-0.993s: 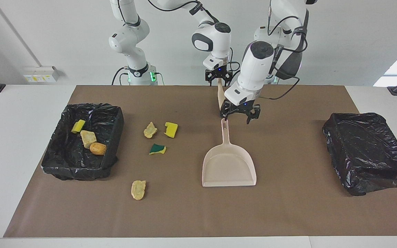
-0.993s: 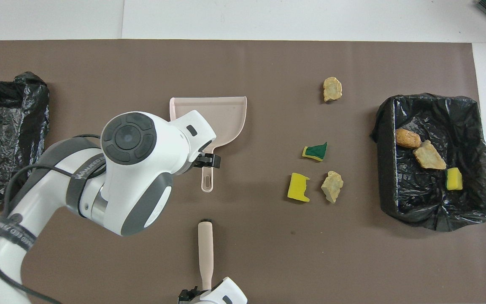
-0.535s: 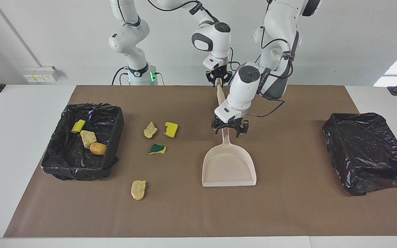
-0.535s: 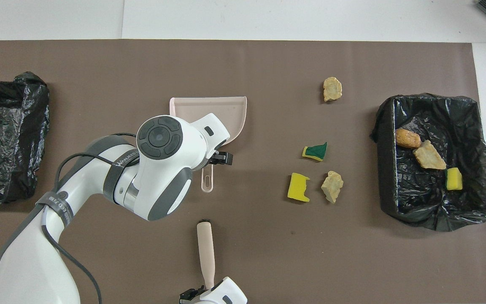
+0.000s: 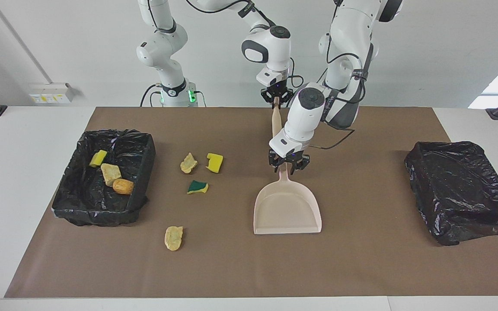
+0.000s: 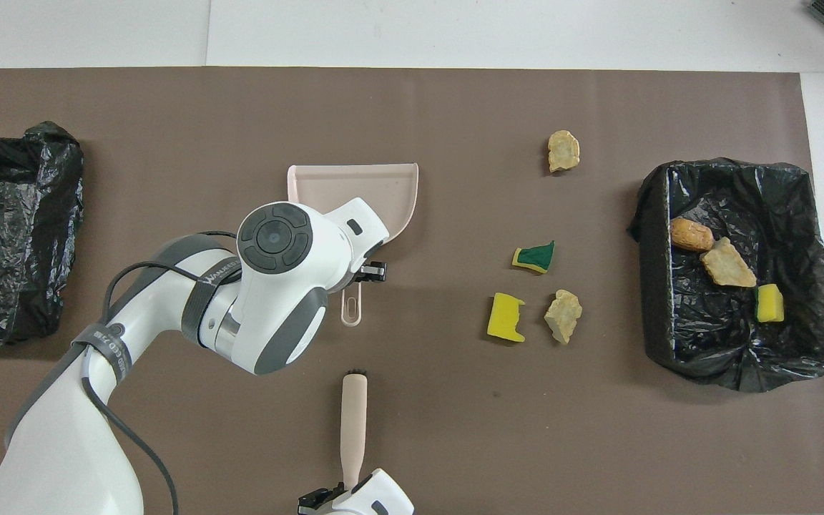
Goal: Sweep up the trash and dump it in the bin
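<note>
Grippers engaged both tools amid scattered trash.
Left gripper (image 5: pixel 288 166) was closing on the dustpan (image 5: pixel 287 209) handle; right gripper (image 5: pixel 276 98) pinched the brush (image 6: pixel 352 418) handle. Four lumps (image 5: pixel 188 163) lay beside the lined bin (image 5: pixel 143 166).

Printed lettering on the left arm's straps.

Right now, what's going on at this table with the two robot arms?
The two arms are picking up sweeping tools. The left gripper has its jaws around the handle of the dustpan, which lies flat on the mat. The right gripper is shut on the brush handle. Four pieces of trash lie loose on the mat; three sit in the bin at the right arm's end.
</note>
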